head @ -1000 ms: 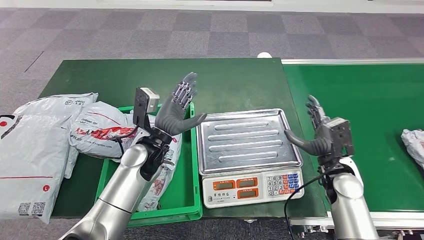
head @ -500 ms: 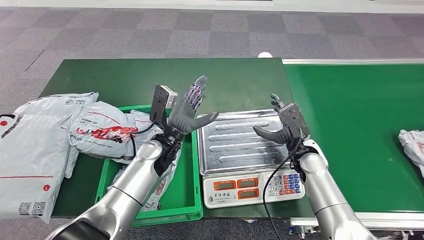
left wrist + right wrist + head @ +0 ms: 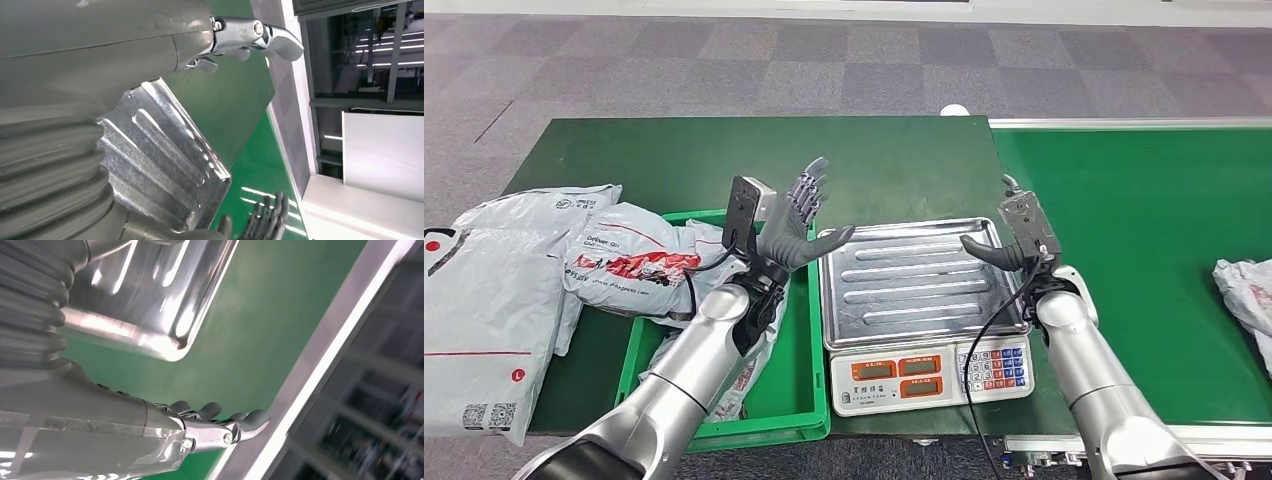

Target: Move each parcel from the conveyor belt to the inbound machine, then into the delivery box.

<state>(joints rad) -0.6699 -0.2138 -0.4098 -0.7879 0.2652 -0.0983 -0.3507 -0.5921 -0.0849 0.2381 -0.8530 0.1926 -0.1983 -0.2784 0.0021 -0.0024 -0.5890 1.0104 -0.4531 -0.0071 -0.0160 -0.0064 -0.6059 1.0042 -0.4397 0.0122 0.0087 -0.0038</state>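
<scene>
A white-grey parcel (image 3: 1246, 303) lies on the green conveyor belt (image 3: 1144, 220) at the far right edge. The inbound machine is a scale with a bare steel tray (image 3: 919, 283), its ribbed surface also close up as the tray (image 3: 160, 150) and tray (image 3: 150, 290). My left hand (image 3: 799, 222) hovers open, fingers spread, above the seam between the green delivery box (image 3: 796, 400) and the scale. Above the tray's right rim my right hand (image 3: 1006, 245) is open, thumb pointing left; its fingers (image 3: 220, 422) are stretched out and hold nothing.
Several white and grey parcels (image 3: 624, 262) lie in and over the green box, and a large one (image 3: 484, 320) rests on the dark green table (image 3: 674, 150) at the left. The scale's display and keypad (image 3: 934, 368) face me. A cable (image 3: 984, 330) hangs from my right wrist.
My right hand swung left from beside the scale to over the tray, then eased back to its right rim. My left hand shifted right. The belt parcel drifted slightly left.
</scene>
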